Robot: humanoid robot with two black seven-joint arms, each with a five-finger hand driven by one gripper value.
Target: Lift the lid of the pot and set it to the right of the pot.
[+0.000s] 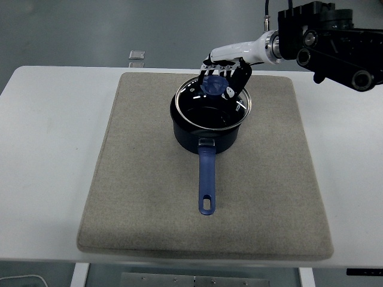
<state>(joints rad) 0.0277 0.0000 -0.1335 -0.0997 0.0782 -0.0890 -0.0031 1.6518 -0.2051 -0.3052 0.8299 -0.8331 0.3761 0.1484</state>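
Right, nearest me the pot's blue handle (pixel 206 179) runs straight toward the near edge of the grey mat (pixel 137 197), so its long axis is near-to-far and the mat to the pot's right is bare. The pot (pixel 206 134) is dark blue and sits about mid-mat. Its glass lid (pixel 214 103) is tilted and raised off the rim, offset a little right and far of the pot's mouth; it has a metal band and a blue knob (pixel 212 86). I have my right hand (pixel 226 76) coming in from the pot's far right, fingers clamped around that knob from above. My judgement: the carry goes rightward from the pot, away from the handle. The left hand is out of frame.
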